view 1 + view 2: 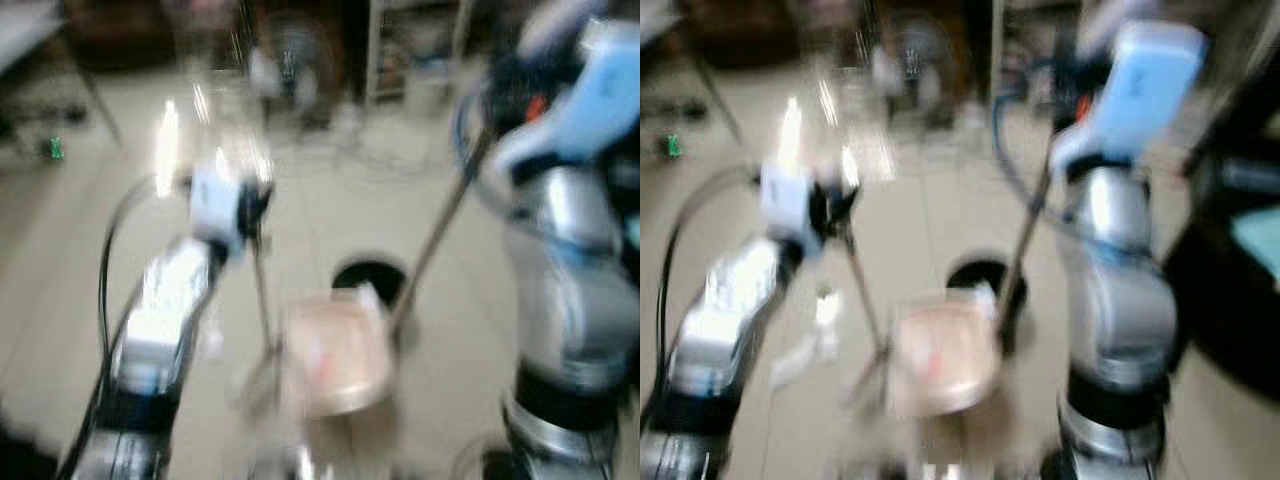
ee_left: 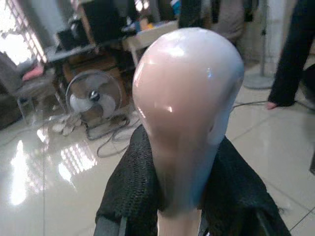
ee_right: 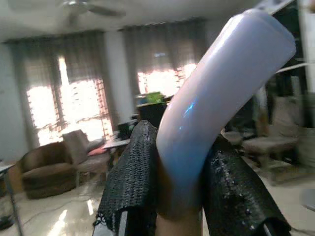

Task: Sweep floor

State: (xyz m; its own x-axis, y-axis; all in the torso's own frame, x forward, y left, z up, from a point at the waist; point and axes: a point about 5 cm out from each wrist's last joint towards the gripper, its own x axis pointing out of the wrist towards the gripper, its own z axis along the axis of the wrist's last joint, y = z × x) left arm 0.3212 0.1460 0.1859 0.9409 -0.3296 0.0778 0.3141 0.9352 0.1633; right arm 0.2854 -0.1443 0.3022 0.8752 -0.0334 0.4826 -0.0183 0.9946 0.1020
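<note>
While the head views are smeared with blur, the layout on the glossy tile floor point(image 1: 60, 300) can still be made out. On the left, the left arm point(image 1: 165, 310) reaches forward, and its left gripper point(image 1: 250, 210) sits at the top of a thin broom handle point(image 1: 262, 290) that runs down to the left of a pinkish dustpan point(image 1: 335, 360) resting on the floor before the robot. From the left wrist camera, the left gripper point(image 2: 189, 196) has both black fingers point(image 2: 130, 191) pressed against the sides of that handle's rounded pale pink top point(image 2: 189, 108), so it is clamped on it. Behind it stand a floor fan point(image 2: 93, 96) with loose cables, cluttered tables, and, further off, a person's dark trouser leg point(image 2: 290, 54) with a bare foot on the tiles.

Just behind the dustpan stands a small black bin with a round open top. To the right of the pan, its long brown handle slants up toward the right arm point(image 1: 570, 270), whose light blue wrist housing point(image 1: 610, 95) is raised high. The handle's lower end meets the pan's right edge, though the details there cannot be told apart. Through the right wrist camera, the right gripper point(image 3: 184, 191) squeezes its two black fingers point(image 3: 133, 182) on the pale lilac curved handle end point(image 3: 221, 93) of the dustpan, with curtained windows point(image 3: 64, 103), an armchair point(image 3: 81, 152) and a ceiling fan point(image 3: 81, 7) behind.
</note>
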